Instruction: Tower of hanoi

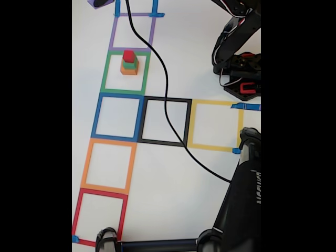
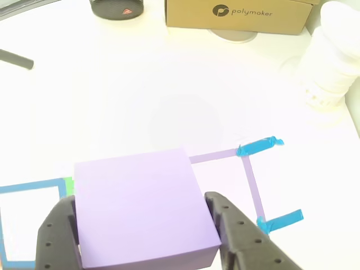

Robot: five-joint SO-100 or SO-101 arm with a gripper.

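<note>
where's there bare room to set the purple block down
The purple block sits between the tool's fingers. Free: the purple square, blue square, orange square and red square. The green square holds the stack; the cable crosses the black square.

Green tape square [image 1: 125, 73]: in the fixed view, taken up in the middle by a small stack, red block [image 1: 128, 55] on green block [image 1: 129, 63] on orange block [image 1: 128, 69]; bare surface [image 1: 157, 178] rings the stack inside the tape.
Blue, orange, red and yellow tape squares: bare inside, open from above.
Black cable [image 1: 166, 100]: runs from the top edge down across the black tape square [image 1: 167, 121] toward the lower right, lying in the way there.
Right edge: the arm base [image 1: 239, 73] and a dark stand [image 1: 242, 199] fill the room.
Tool [image 2: 145, 230]: the purple block [image 2: 140, 208] fills the gap between its fingers.
Beyond it: open white surface up to a cardboard box [image 2: 236, 14] and a white roll [image 2: 334, 53].
</note>
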